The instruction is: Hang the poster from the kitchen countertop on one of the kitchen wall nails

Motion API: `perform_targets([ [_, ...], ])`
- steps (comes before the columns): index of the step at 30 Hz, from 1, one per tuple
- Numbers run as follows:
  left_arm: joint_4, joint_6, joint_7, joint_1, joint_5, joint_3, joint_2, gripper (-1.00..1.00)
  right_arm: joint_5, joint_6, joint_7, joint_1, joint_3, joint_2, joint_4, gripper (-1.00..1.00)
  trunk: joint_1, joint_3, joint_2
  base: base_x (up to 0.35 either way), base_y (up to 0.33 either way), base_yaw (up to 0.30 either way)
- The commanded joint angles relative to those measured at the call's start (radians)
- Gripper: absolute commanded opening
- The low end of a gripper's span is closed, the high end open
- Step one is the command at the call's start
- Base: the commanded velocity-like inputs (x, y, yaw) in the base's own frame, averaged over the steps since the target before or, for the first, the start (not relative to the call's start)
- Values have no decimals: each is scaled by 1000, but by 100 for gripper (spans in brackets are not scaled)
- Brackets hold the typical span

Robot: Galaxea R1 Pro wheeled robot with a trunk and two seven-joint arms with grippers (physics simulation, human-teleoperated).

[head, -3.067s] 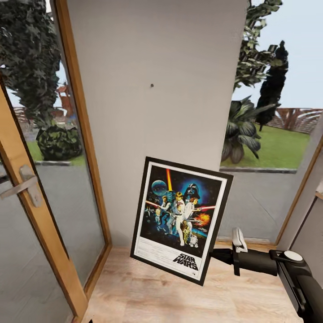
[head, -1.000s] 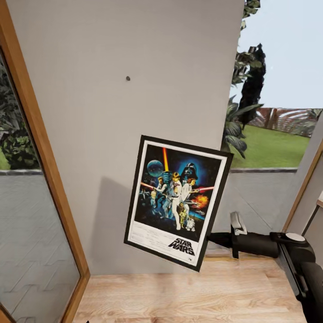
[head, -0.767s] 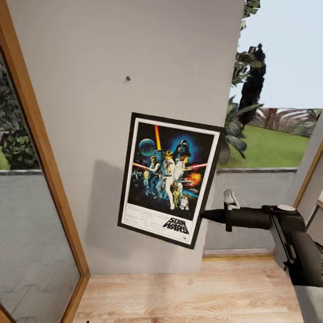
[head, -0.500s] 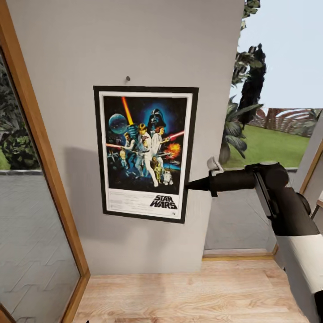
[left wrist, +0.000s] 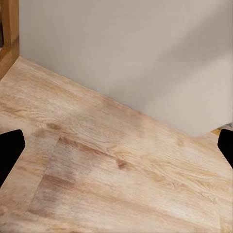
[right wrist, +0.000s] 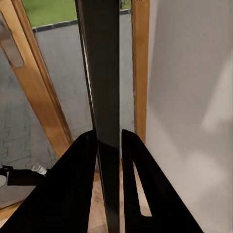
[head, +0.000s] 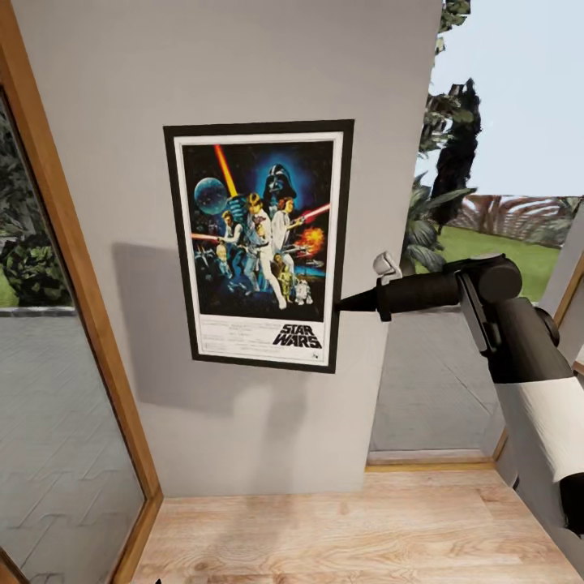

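Gripping the poster (head: 259,243) by its right edge, the right end effector (head: 345,305) holds it upright against the wall (head: 122,122) — left end effector (left wrist: 116,150) spread wide.

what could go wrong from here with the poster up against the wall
1. The poster now covers the spot where a nail would be, so whether it has caught cannot be seen; opening the right gripper now might drop it to the wood floor.
2. The jaws clamp only the frame's thin right edge, low down; any twist of the arm could tilt the poster, which now looks nearly square to the wall.
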Motion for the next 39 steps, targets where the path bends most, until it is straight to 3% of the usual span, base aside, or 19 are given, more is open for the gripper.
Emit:
perform_targets([
  [1, 1, -2, -4, 0, 10, -8, 0, 100, 2, 13, 7, -1, 0, 0, 0, -100, 0, 0, -1, 0, 0, 0],
  [8, 1, -2, -6, 0, 10, -8, 11, 100, 1, 14, 8, -4, -2, 3, -4, -100, 0, 0, -1, 0, 0, 0],
  [18, 1, -2, -6, 0, 10, -8, 14, 100, -6, 16, 8, -57, 0, 20, -3, -100, 0, 0, -1, 0, 0, 0],
  [30, 1, -1, -6, 0, 10, -8, 14, 100, -7, 15, 8, -62, 0, 35, -3, -100, 0, 0, -1, 3, 0, 0],
  [39, 1, -1, -6, 0, 10, -8, 14, 100, -7, 15, 8, -62, 1, 36, -1, -100, 0, 0, -1, 234, 0, 0],
])
